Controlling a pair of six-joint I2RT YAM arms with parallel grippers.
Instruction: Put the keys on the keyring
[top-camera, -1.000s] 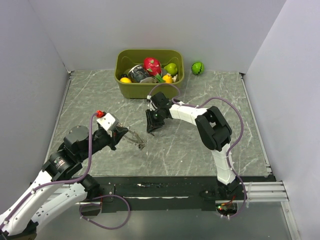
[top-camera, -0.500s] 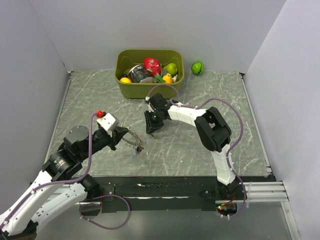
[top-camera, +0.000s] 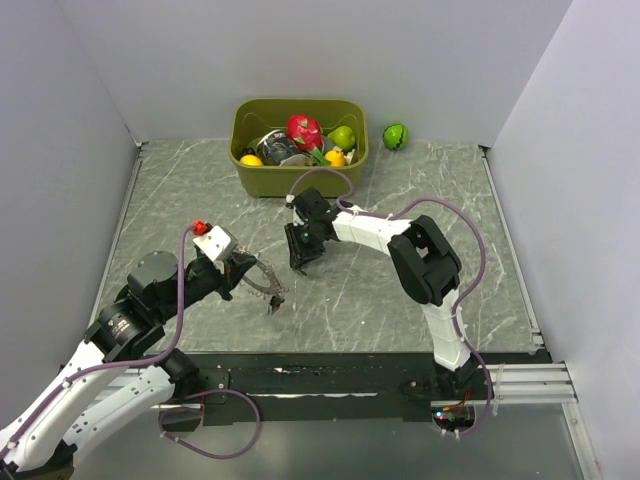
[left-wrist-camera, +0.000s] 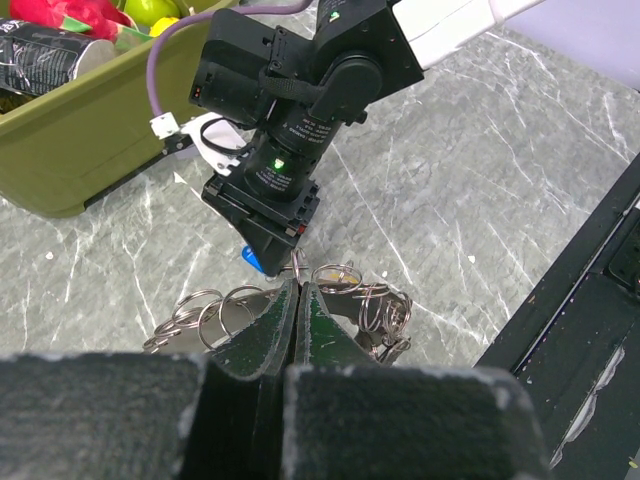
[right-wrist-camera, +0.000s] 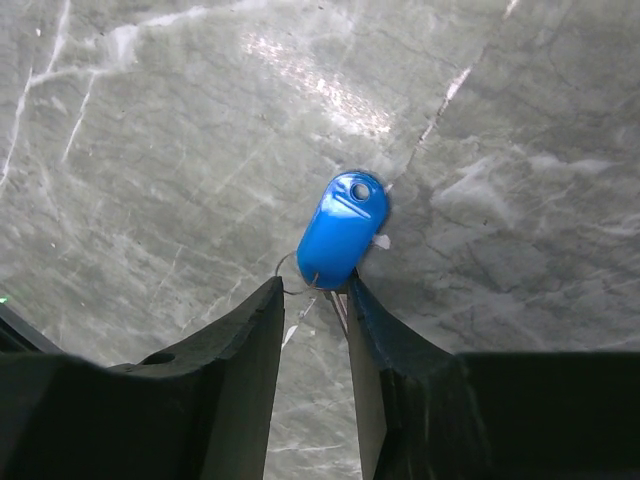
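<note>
My left gripper is shut on the keyring and holds it above the table. In the left wrist view its fingers are pressed together, with the keyring's wire loops fanning out on both sides. My right gripper points down just beyond it. In the right wrist view its open tips are around the lower end of a blue-headed key and its small wire ring. The blue key shows under the right gripper, close to the keyring. The other keys are out of view.
An olive bin with toy fruits and a can stands at the back centre, and its wall shows in the left wrist view. A green ball lies to its right. The black front rail runs along the near edge.
My right gripper has shifted a little left, toward the left gripper. The keyring in my left gripper has dipped and swung slightly left.
</note>
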